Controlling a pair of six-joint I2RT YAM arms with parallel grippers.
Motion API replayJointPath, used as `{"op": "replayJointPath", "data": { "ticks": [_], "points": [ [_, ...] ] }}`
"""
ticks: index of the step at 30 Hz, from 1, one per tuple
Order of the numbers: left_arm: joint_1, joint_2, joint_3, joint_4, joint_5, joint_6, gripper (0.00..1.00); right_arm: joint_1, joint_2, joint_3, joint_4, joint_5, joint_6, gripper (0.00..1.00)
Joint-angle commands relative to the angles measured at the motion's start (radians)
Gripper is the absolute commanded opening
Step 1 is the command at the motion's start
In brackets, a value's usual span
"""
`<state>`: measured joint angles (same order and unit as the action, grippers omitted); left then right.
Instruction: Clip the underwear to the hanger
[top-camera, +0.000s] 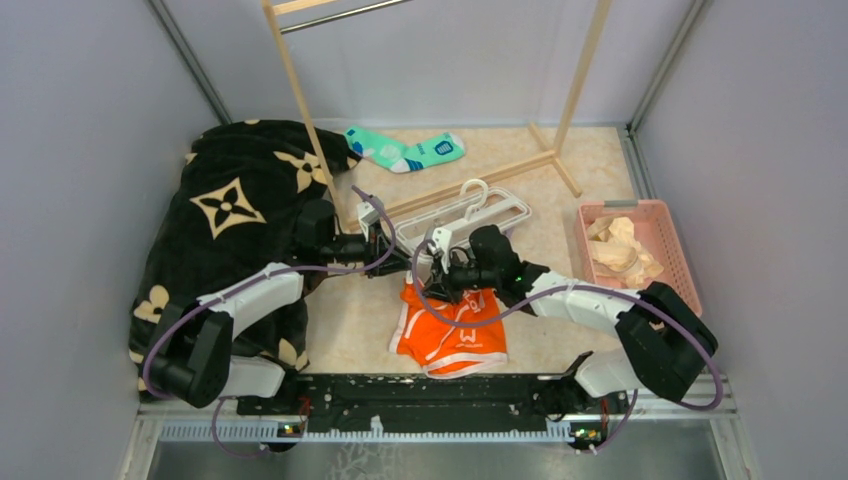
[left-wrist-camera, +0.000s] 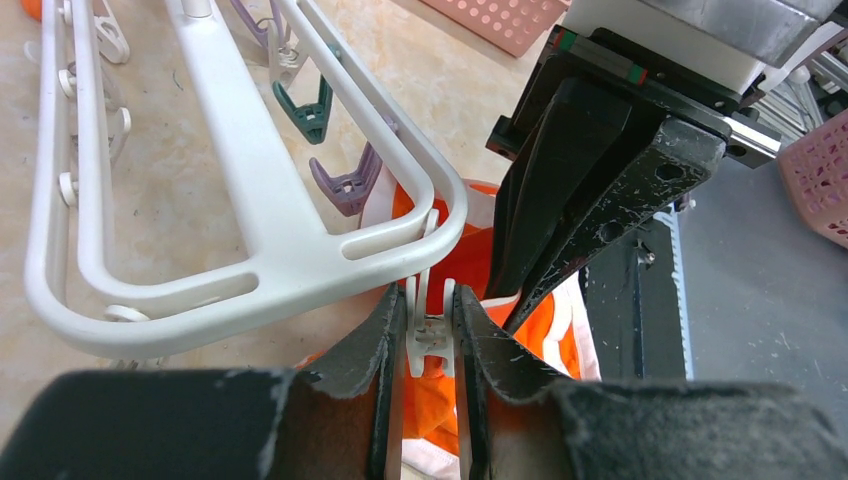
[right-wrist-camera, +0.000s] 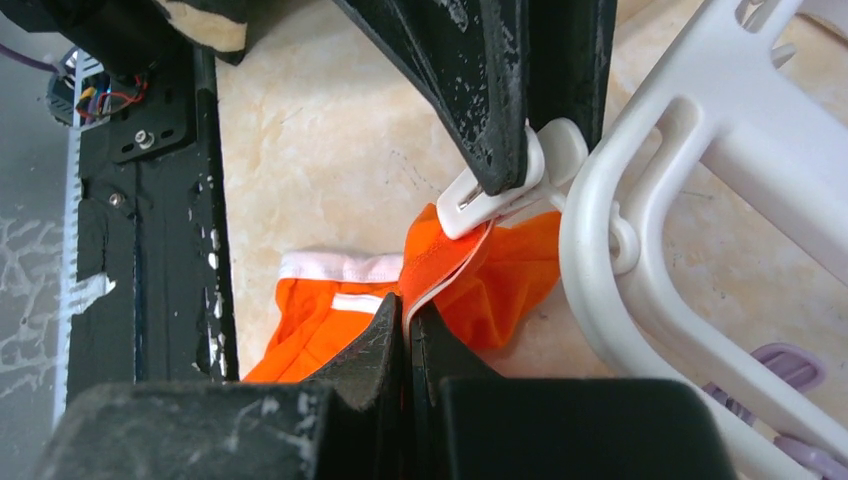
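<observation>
Both arms meet in the middle of the worktop (top-camera: 555, 255), right at the near corner of the hanger (left-wrist-camera: 270, 265). The hanger is tilted, its near corner held up off the worktop, hook pointing toward the back, with a purple clip (left-wrist-camera: 345, 185) and a teal clip (left-wrist-camera: 310, 115) showing under its frame.

The left claw (left-wrist-camera: 430, 300) is pinched around a little white clip (left-wrist-camera: 430, 340) that hangs off the hanger's corner, one finger on each side of it. The right claw (right-wrist-camera: 407, 310) is clamped tight on the edge of the underwear (top-camera: 450, 340), with the orange fabric and its white trim running straight into the closed fingers.

That pinched edge is pulled up off the worktop so the fabric reaches right to the mouth of the white clip. I honestly can't tell if it's actually inside the clip or just touching it. The rest of the underwear lies flat on the worktop near the front, just under the right claw and close to the arms' base rail, W logo facing up.

Other stuff around:
- a teal sock (top-camera: 405, 152) at the back, by the foot of the wooden rack (top-camera: 300, 100)
- a pink basket (top-camera: 670, 290) on the right with beige cloth in it
- a big black blanket (top-camera: 240, 200) with gold patterns heaped on the left, beside the left arm
</observation>
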<state>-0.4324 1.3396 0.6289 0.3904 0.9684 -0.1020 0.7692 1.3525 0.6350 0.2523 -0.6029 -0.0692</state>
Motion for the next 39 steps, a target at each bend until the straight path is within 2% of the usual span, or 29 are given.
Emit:
{"op": "replayJointPath", "data": {
  "ticks": [1,16,21,27,39],
  "points": [
    [-0.006,-0.03,0.03,-0.006,-0.002,0.031,0.0,-0.011,-0.053,0.016,-0.064,-0.026,-0.058,0.0],
    [-0.006,-0.032,0.045,-0.045,-0.014,0.058,0.0,-0.011,-0.106,0.004,-0.136,0.0,-0.067,0.0],
    [-0.006,-0.042,0.043,0.01,0.003,0.014,0.0,-0.011,-0.045,0.038,-0.167,-0.065,-0.088,0.0],
    [-0.006,-0.058,0.04,0.09,0.038,-0.036,0.0,0.009,0.034,0.094,-0.161,-0.074,-0.111,0.0],
    [-0.006,-0.057,0.016,0.103,0.062,-0.047,0.0,0.022,0.124,0.171,-0.046,-0.081,-0.093,0.0]
  ]
}}
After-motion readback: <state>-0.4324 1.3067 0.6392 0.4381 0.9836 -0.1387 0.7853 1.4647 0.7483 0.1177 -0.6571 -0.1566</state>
